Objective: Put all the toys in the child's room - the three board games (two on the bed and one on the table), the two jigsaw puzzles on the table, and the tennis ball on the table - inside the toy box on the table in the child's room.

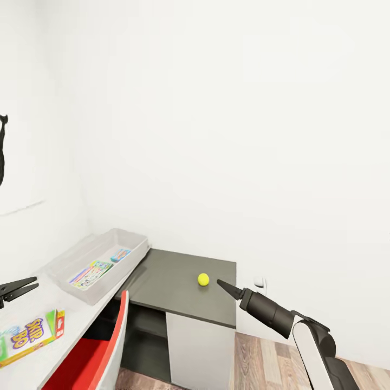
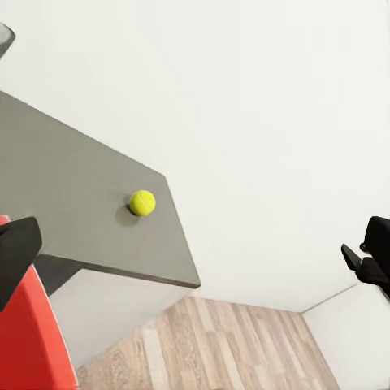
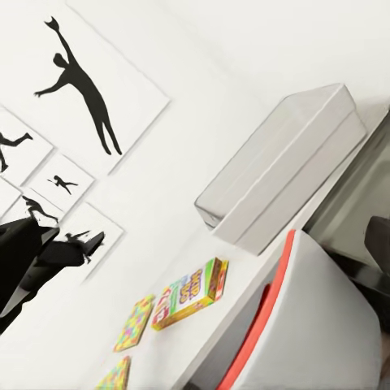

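I am looking past the red-and-grey chair (image 1: pixel 95 352) tucked under the near edge of the tabletop (image 1: pixel 54 303), where the Skip-Bo board game (image 1: pixel 27 336) is lying flat on the white top, with two jigsaw puzzles (image 3: pixel 130 341) resting just beyond it in the right wrist view. My left end effector (image 1: pixel 19 288) is hovering at the left edge over the white top, its fingers spread apart and holding nothing. My right end effector (image 1: pixel 228 288) is reaching in from the lower right, forearm angled up and leftward, its dark fingers spread wide apart. The relation I am steering by is this: the tennis ball (image 1: pixel 203 279) is sitting alone on the lower dark-grey section (image 1: pixel 179 292), just beside and to the left of the right fingertips, so the right arm is much the nearer one. I judge it is already open for closing on the ball. Farther back, the toy box (image 1: pixel 100 260) is lying on the white top with its long axis running away toward the wall, already holding some colourful flat items.
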You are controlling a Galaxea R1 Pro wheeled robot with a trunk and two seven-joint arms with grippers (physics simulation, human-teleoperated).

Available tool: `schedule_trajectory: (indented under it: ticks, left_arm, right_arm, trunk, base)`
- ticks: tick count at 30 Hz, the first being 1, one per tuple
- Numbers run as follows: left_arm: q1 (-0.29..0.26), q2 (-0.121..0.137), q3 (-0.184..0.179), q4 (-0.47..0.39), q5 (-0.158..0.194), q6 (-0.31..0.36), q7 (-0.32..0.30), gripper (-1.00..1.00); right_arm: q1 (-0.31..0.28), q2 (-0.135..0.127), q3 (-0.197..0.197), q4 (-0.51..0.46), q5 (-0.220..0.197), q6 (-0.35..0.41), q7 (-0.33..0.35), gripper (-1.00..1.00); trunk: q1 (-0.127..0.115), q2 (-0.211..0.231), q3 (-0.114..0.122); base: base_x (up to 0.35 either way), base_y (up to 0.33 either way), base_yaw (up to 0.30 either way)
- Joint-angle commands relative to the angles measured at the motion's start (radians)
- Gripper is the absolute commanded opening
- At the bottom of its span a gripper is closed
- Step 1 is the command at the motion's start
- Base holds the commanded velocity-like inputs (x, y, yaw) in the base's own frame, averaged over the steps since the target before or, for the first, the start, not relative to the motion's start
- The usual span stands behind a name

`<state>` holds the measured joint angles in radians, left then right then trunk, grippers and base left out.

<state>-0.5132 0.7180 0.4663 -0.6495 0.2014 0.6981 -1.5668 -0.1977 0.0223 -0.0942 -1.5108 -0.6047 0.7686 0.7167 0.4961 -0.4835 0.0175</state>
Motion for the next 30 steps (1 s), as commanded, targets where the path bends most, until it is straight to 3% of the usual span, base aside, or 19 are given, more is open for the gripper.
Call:
schedule_trajectory:
  ticks: [1, 18, 30]
  left_arm:
    - [-0.001, 0.000, 0.000, 0.001, 0.000, 0.011, -0.004, 1.00]
    - [0.000, -0.001, -0.001, 0.001, 0.000, 0.011, -0.004, 1.00]
    - [-0.001, -0.002, -0.001, 0.001, 0.000, 0.011, -0.004, 1.00]
  right_arm:
    - [0.000, 0.001, -0.002, 0.000, -0.001, 0.006, 0.002, 1.00]
    - [0.000, 0.001, -0.002, 0.000, -0.001, 0.007, 0.001, 1.00]
    - [0.000, 0.001, -0.002, 0.000, -0.001, 0.007, 0.001, 1.00]
  trunk:
    - [0.000, -0.001, 0.001]
    - [0.000, -0.001, 0.024]
    - [0.000, -0.001, 0.027]
  base:
    - [-0.201, -0.003, 0.186]
    - [-0.201, -0.001, 0.189]
    - [-0.201, 0.000, 0.042]
